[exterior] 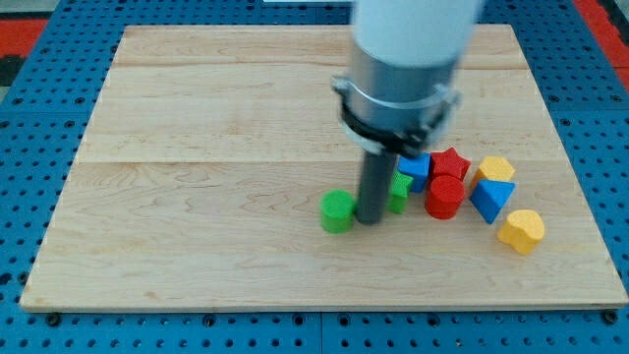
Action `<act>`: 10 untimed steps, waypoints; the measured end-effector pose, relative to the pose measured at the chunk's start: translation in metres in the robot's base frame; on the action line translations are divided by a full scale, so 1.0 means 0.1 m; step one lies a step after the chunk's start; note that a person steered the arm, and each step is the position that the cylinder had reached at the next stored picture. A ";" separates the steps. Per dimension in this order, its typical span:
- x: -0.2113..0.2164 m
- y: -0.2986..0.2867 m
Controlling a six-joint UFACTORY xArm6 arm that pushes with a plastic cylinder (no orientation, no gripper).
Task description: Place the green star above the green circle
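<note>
My tip (371, 219) rests on the board between two green blocks. The green circle (337, 210) lies just to the tip's left, close to it. The green star (398, 191) sits just to the tip's right, partly hidden behind the rod, so its shape is hard to make out. The rod hangs from the large grey and white arm end (408, 59) at the view's top.
To the right of the star lie a blue block (417, 169), a red star (450, 163), a red cylinder (444, 197), a blue triangle (491, 200), a yellow block (495, 169) and a yellow heart-like block (521, 231). The wooden board (197, 147) lies on a blue pegboard.
</note>
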State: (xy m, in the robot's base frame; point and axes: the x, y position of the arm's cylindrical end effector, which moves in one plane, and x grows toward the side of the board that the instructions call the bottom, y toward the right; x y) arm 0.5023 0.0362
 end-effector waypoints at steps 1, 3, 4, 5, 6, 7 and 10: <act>-0.15 -0.21; -0.02 -0.24; 0.18 -0.07; 0.27 0.39; 0.00 0.54; -0.54 0.26; -0.94 0.26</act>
State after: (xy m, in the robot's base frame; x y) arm 0.4079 0.0620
